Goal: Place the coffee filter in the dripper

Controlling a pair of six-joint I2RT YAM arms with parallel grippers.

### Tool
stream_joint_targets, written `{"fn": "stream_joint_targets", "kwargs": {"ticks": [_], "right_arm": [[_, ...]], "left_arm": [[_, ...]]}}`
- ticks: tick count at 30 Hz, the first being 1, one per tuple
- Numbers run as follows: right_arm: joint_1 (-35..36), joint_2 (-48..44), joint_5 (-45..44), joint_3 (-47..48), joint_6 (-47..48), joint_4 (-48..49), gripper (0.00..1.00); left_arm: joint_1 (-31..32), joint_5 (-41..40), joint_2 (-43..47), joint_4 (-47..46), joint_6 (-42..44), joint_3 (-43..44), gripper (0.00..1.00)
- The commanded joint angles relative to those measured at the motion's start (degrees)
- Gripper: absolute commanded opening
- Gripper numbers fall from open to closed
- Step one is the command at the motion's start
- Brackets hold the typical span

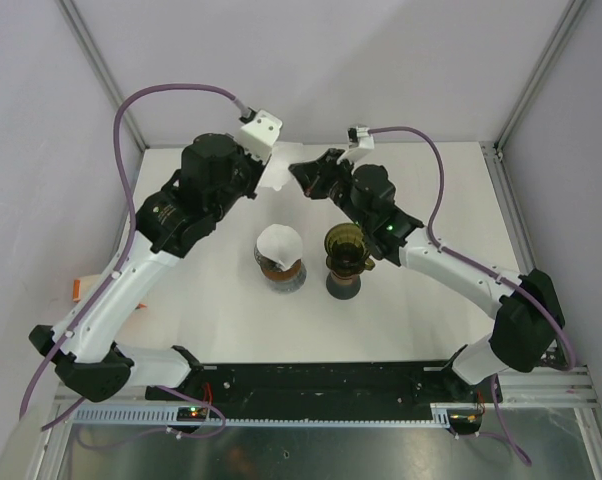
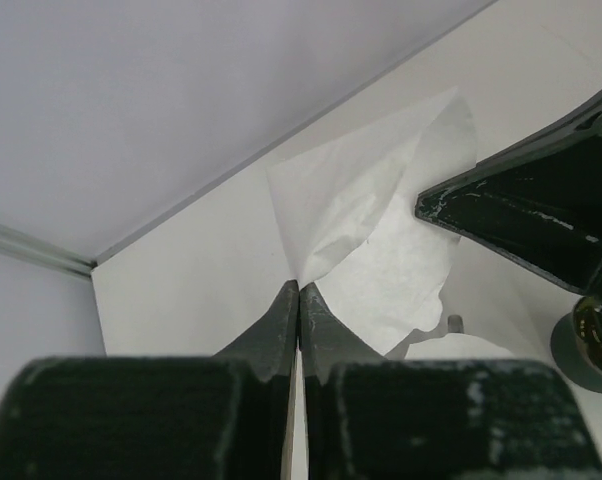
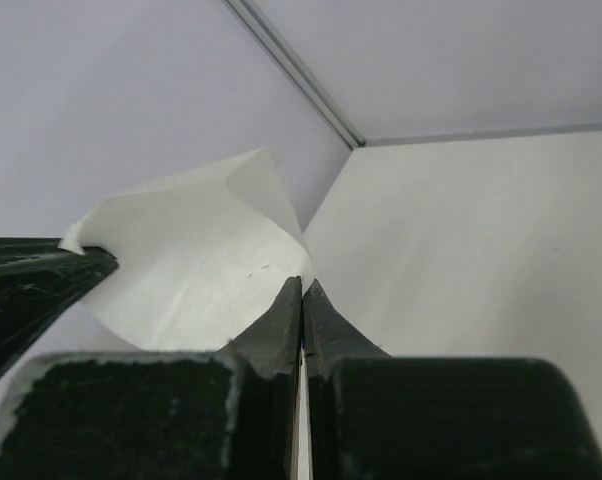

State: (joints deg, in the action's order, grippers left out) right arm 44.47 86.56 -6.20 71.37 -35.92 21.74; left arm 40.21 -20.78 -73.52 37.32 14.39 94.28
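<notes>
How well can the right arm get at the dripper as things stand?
Probably yes. The dripper stands close beside that arm, its top uncovered. But the right gripper is shut on the coffee filter, and the left gripper pinches it too, so that could hold it back.

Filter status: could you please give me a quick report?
Left end effector shut on filter. Right end effector shut on same filter. Dripper uncovered, nothing in the way.

Bright, even light, faint shadows; left tool (image 2: 299, 292) blurred up close
</notes>
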Motion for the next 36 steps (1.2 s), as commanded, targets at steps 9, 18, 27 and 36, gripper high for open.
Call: {"fn": "stream_joint_targets", "kwargs": {"ticks": [9, 18, 27, 36], "right_arm": [[-5.2, -14.9, 2.8, 4.1, 14.3, -26.5, 0.00], [-9.0, -17.1, 5.3, 21.9, 22.1, -66.8, 0.00], [-9.0, -14.3, 10.5, 29.1, 22.9, -85.5, 0.00], [-9.2, -6.8, 14.2, 34.0, 25.5, -95.1, 0.00]], "left_arm": [[0.5, 16.4, 2.5, 2.0, -1.5, 2.1, 0.73], [0.5, 22.8, 1.0, 3.9, -1.8, 2.6, 0.82], [0.4, 26.0, 0.8, 4.0, -1.9, 1.6, 0.84], [0.5, 28.3, 0.2, 4.0, -1.8, -0.8, 0.84]]}}
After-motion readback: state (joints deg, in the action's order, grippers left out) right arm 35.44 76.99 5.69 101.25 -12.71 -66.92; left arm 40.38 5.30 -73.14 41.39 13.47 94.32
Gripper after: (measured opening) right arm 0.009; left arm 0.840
